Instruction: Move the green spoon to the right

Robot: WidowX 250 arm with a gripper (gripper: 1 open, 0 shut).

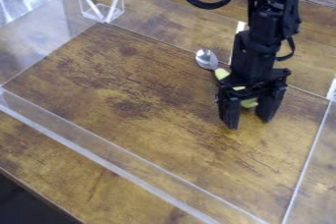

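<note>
A worn dark wood counter (118, 90) is seen fenced by clear acrylic walls (132, 174); bright light is reflected off panels at top left.

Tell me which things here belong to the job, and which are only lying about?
Job: green spoon, under the gripper, whose jaws stand open around its handle.

Lying about: clear plastic tray wall; clear stand at the back; wooden table.
</note>
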